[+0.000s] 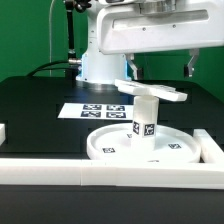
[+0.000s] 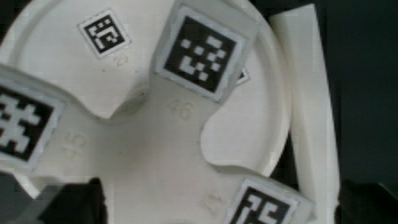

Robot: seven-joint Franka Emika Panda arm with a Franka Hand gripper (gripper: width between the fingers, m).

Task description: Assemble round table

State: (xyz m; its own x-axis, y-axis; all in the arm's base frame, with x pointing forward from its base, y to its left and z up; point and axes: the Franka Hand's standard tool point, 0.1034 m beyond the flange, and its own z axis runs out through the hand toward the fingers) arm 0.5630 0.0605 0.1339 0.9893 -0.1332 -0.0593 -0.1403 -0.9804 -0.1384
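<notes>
The round disc (image 1: 150, 150) lies flat near the table's front. The short cylinder leg (image 1: 146, 118) stands upright on its middle. The flat cross-shaped piece (image 1: 150, 93) rests on top of the leg. My gripper (image 1: 160, 74) hangs just above the cross with its two dark fingers (image 1: 130, 68) spread wide apart, one over each side, holding nothing. In the wrist view the cross (image 2: 169, 150) fills the picture with its tags, and the disc (image 2: 299, 90) shows under it. My fingers show there too.
The marker board (image 1: 93, 110) lies behind the disc toward the robot base (image 1: 100, 62). White border rails run along the front (image 1: 90, 170) and the exterior view's right (image 1: 212, 148). A rail end shows at the exterior view's left (image 1: 3, 131).
</notes>
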